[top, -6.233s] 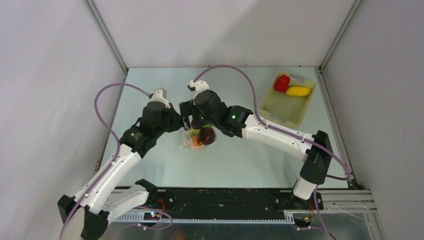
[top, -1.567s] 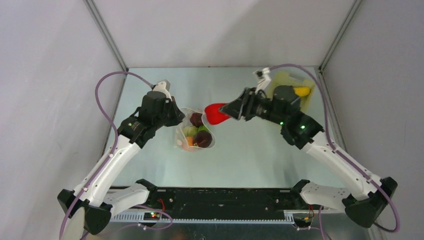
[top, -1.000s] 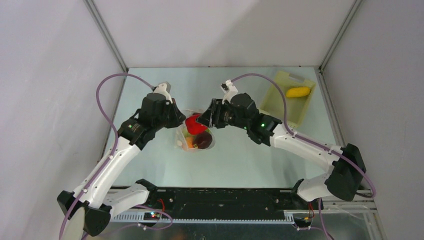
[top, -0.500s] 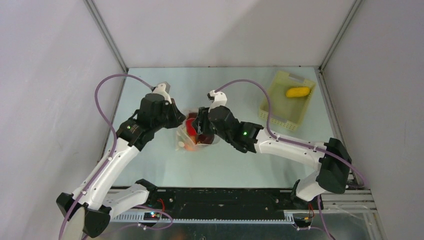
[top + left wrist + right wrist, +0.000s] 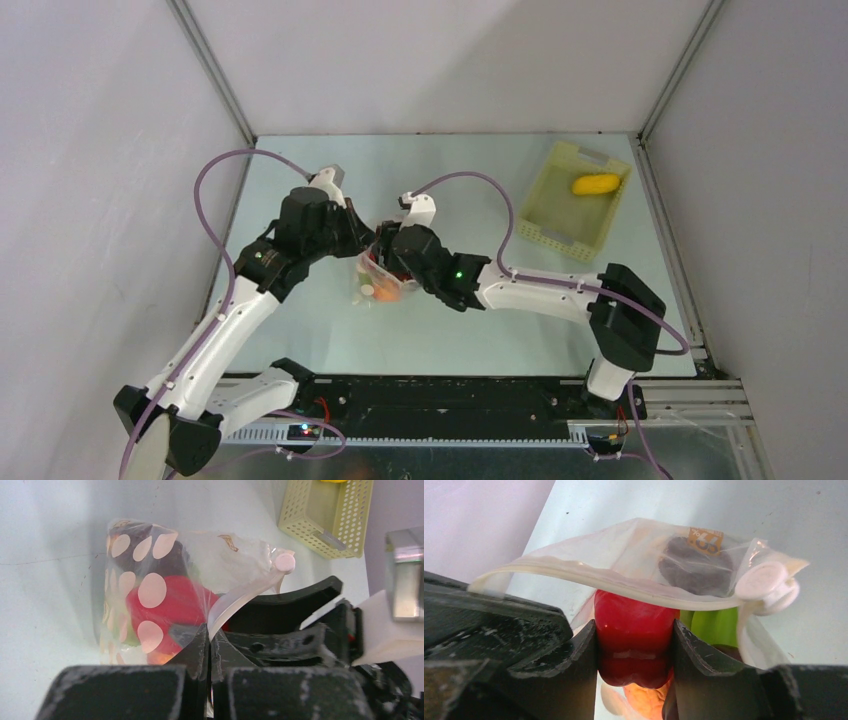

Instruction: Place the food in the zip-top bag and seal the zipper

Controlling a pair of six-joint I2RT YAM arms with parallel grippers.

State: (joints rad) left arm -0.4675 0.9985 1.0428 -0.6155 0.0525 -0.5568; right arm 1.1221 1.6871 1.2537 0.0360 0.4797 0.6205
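Pinching the zipper [image 5: 235,600] of the zip-top bag [image 5: 220,555] tight with the left gripper [image 5: 209,645], mid-table. Clamping the red food [image 5: 634,622] in the right gripper [image 5: 635,647], right at the bag mouth, beside a green piece [image 5: 713,626] and an orange one [image 5: 646,700] inside. Got one yellow piece [image 5: 596,184] in the basket [image 5: 560,236], far right.

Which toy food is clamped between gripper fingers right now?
The red one, held by the right gripper at the mouth of the bag. The yellow one lies in the basket; the maroon one and the green one sit loose in the bag.
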